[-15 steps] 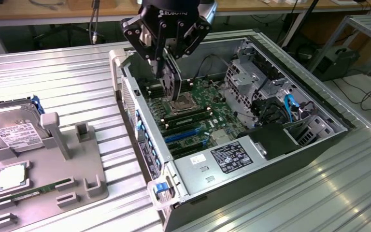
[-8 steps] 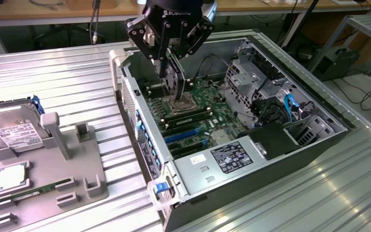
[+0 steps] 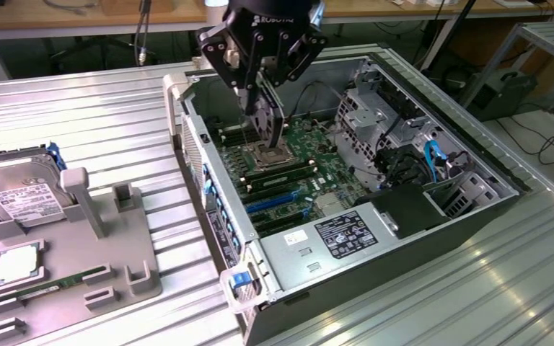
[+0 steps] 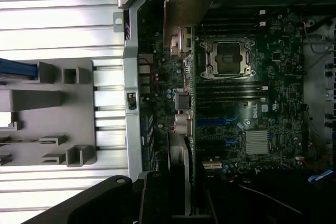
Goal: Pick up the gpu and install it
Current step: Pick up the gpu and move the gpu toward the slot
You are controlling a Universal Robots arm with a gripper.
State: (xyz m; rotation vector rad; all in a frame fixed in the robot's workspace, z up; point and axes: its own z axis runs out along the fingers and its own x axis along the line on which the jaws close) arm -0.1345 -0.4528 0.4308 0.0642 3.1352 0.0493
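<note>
Hanging above the open computer case (image 3: 374,288), the hand (image 3: 262,101) has its fingers closed partway onto the gpu (image 3: 268,130) and holds it upright, on edge, over the motherboard (image 3: 306,176).

The exterior view gives the card as a thin dark slab dropping from the fingers toward the processor socket (image 3: 282,160). It also takes in the grey holder (image 3: 94,245) on the exterior view's left, where a silver hard drive (image 3: 17,191), a square processor (image 3: 17,263) and a narrow green memory stick (image 3: 55,282) lie.

The wrist view looks along the card instead. Its edge is a thin line and its pale metal bracket (image 4: 190,3) sits at the far end, near the case wall. Beside it the board's socket, a finned heat sink (image 4: 257,141) and blue slots (image 4: 215,121) are laid out flat.

Case and holder rest on a ridged aluminium tabletop (image 3: 94,115) whose long parallel grooves catch the light. Behind it stands a wooden tabletop (image 3: 84,11), and cables trail over the floor (image 3: 547,144) at the exterior view's right.

The case is grey sheet metal, the board dark green and crowded, the holder matt with blocky posts.
</note>
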